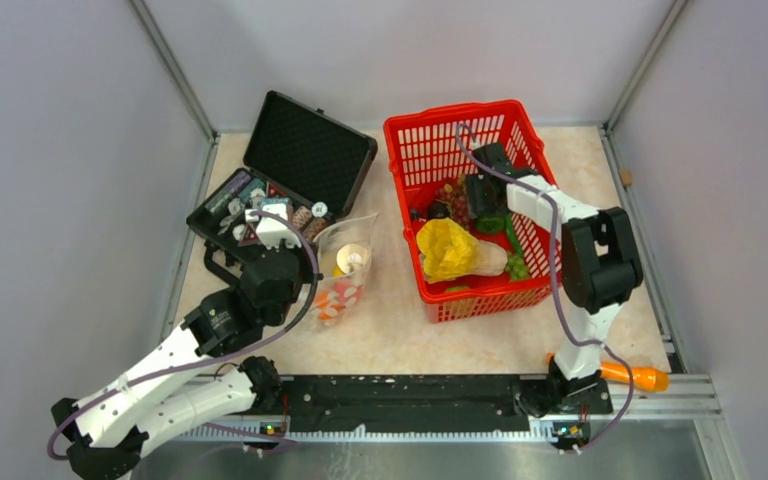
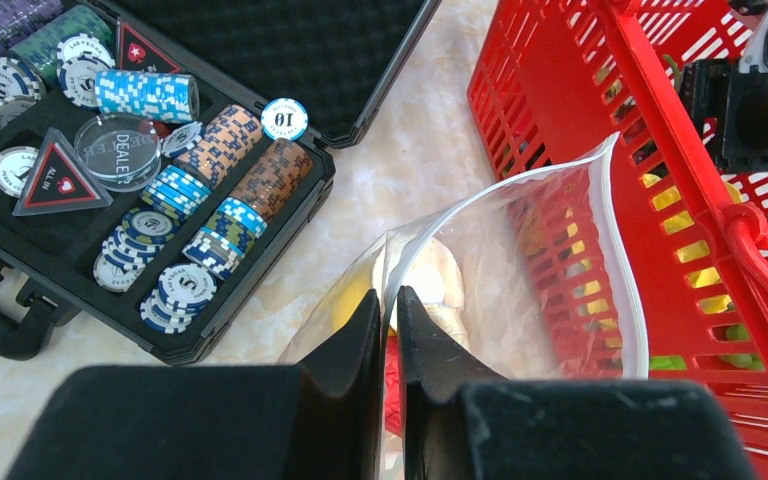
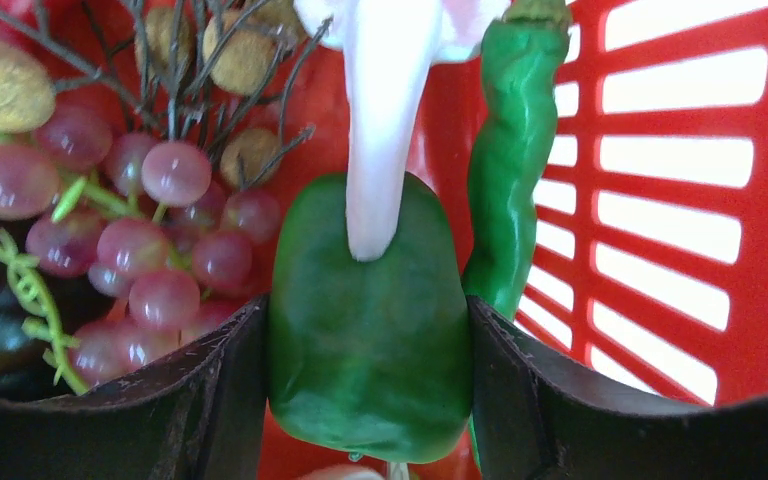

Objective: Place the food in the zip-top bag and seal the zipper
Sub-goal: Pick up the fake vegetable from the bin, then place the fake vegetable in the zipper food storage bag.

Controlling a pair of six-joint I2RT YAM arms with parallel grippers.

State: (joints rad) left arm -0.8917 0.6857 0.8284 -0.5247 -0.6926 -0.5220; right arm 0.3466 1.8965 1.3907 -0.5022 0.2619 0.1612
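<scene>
The clear zip-top bag [image 1: 345, 270] lies between the black case and the red basket, mouth toward the back. My left gripper [image 2: 390, 300] is shut on one wall of the bag's mouth [image 2: 540, 290], holding it open; the whitish zipper [image 2: 615, 250] curves around the opening. Inside I see a white mushroom [image 2: 440, 285], a yellow piece [image 2: 355, 300] and something red. My right gripper [image 3: 368, 320] is down in the basket [image 1: 460, 115], its fingers pressed on both sides of a green pepper [image 3: 365, 340]. Grapes [image 3: 150, 260] lie left of it and a long green chili [image 3: 510, 180] right.
An open black case [image 1: 305, 150] of poker chips [image 2: 190, 190] sits at the back left, close to the bag. The basket also holds a yellow leafy piece [image 1: 447, 248] and other food. An orange toy [image 1: 635, 377] lies by the right arm's base. Grey walls enclose the table.
</scene>
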